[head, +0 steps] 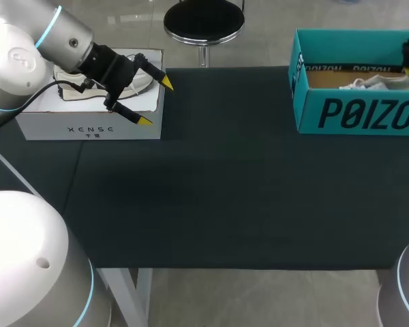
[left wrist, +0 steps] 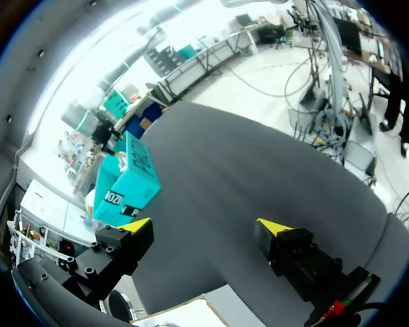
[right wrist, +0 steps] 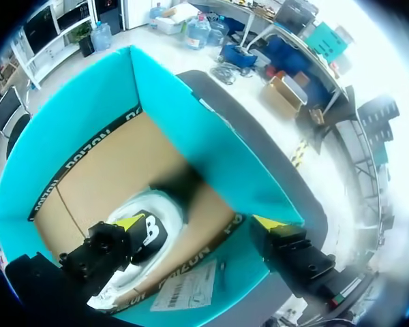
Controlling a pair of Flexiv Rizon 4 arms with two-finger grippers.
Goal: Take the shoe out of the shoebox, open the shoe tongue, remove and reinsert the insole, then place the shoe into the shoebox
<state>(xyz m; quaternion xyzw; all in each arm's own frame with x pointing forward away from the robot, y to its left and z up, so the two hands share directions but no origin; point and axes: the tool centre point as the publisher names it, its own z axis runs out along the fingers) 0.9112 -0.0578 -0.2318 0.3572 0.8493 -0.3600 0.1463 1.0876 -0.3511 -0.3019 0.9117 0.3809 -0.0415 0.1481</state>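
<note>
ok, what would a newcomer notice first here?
The teal shoebox at the far right corner of the dark table stands out most, with a white shoe lying inside and the right tool hanging open over it. Next comes the left tool, also open, over a white box at the far left corner.

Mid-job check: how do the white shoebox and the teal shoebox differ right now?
Colour: the white shoebox is white; the teal shoebox is teal with dark lettering. Place: the white shoebox sits far left, by the left gripper; the teal shoebox far right, under the right gripper. Walls: the teal shoebox's look taller than the white shoebox's. Shared: both are open, each with a white shoe inside.
</note>
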